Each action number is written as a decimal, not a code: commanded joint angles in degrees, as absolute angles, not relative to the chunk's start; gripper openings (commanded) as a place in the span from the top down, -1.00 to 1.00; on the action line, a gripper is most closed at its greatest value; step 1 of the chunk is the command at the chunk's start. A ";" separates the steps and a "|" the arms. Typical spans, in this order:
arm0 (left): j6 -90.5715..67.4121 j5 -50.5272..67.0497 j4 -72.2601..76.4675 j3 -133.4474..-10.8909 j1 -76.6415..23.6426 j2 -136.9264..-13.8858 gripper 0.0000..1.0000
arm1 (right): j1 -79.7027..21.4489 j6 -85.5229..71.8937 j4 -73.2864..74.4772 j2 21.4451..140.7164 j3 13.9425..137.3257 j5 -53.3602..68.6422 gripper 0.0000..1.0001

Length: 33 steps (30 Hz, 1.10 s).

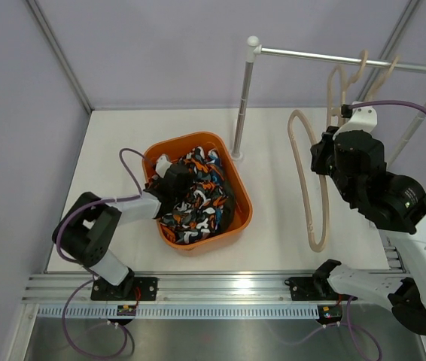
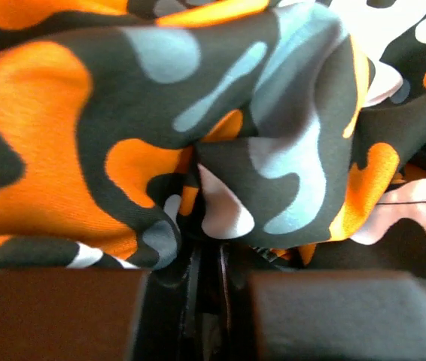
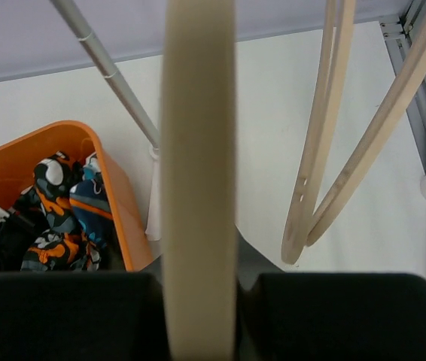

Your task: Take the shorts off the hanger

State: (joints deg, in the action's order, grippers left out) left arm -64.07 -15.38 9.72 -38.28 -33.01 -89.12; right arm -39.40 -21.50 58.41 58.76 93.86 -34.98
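- The shorts (image 1: 198, 199) lie in a crumpled heap inside the orange bin (image 1: 247, 203), left of centre on the table (image 1: 273, 226); you can see none on any hanger
- The blotch-print pair (image 2: 160, 113) is on top; in the right wrist view a blue-patterned piece shows beside it, and nothing but cloth can be seen in the bin
- Your left fingers (image 2: 134, 316) are down in that heap, nearly together, with a fold running into the slit between them; you cannot tell whether they are clamped on it or have let go
- Likely trouble: if that fold is caught when you lift the left arm, the top pair could ride up and spill over the rim onto the table
- Your right fingers (image 3: 134, 316) are clamped on the bare hanger (image 3: 198, 150), held in the air at the right, above the table
- That hanger dangles as a long loose loop, so a quick move could swing it into the other hangers (image 3: 326, 150) or the rail (image 1: 333, 56) at the far right and twist it in the grip
- The bin's far right corner sits just beside the rail's post, so a wide lift from the left arm may knock it
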 commanded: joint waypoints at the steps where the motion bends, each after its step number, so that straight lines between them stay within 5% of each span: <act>1: -64.60 -7.91 3.08 -37.09 -33.75 -96.42 0.71 | -39.90 -22.85 57.83 58.01 93.43 -34.37 1.00; 7: -59.95 -14.93 -5.43 -40.16 -33.66 -84.04 0.12 | -39.90 -22.68 57.92 57.74 92.81 -34.10 1.00; 19: -56.43 -26.27 -20.13 -44.47 -33.57 -66.80 -0.11 | -39.90 -21.36 57.74 60.11 95.97 -34.54 1.00; 26: -47.21 -27.25 -19.95 -48.77 -33.66 -60.04 -0.96 | -39.55 -17.32 57.66 65.47 102.82 -38.41 1.00; 33: -36.04 -26.54 -25.66 -61.34 -33.66 -55.03 -0.98 | -33.59 -15.74 55.82 73.02 107.31 -33.93 1.00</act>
